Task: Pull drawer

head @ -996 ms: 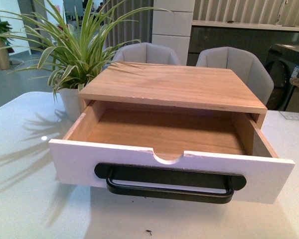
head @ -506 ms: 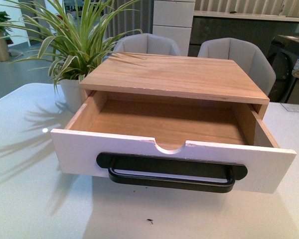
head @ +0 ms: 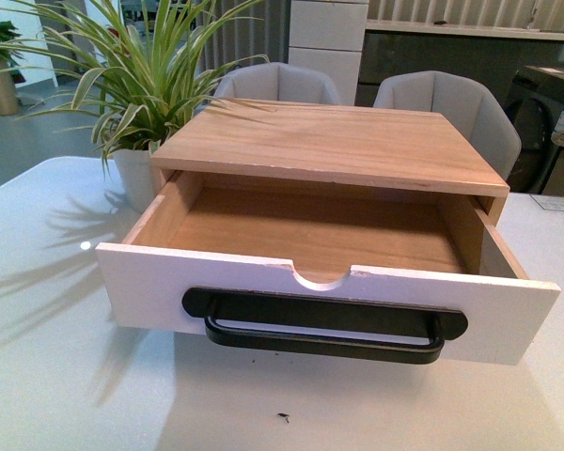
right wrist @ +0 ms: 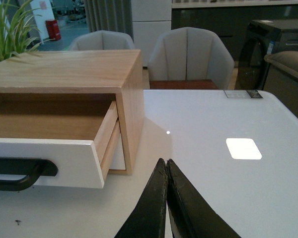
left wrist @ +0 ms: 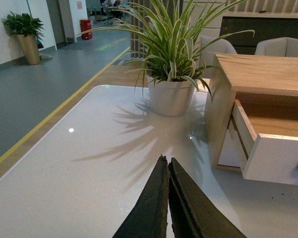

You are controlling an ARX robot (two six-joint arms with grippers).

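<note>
Front view: you face the drawer (head: 329,282), drawn well out of its wooden case (head: 334,146) on the white table (head: 56,376). Its white front carries a long black bar handle (head: 324,334) and has a half-round notch (head: 320,276) in the top edge. The light wood sides and floor are exposed, and nothing lies inside. A potted plant (head: 136,85) stands just beside the case on your left, its white pot partly hidden behind the case corner. Two grey chairs (head: 451,108) stand beyond the table. Neither arm appears in this view.

Left wrist view: your left gripper (left wrist: 167,163) hangs above bare table, its two dark fingers pressed together with only a thin seam between them, holding nothing. It is well apart from the drawer, which juts from the case at the far side of the picture. The plant stands beyond the gripper, to the left of the case, its shadow falling across the table.

Right wrist view: your right gripper (right wrist: 165,166) likewise shows its fingers closed together on nothing, above the table near the case's right side wall. The drawer front and one end of the handle are seen to the side, not touched. A bright patch of light (right wrist: 243,148) lies on the table.
</note>
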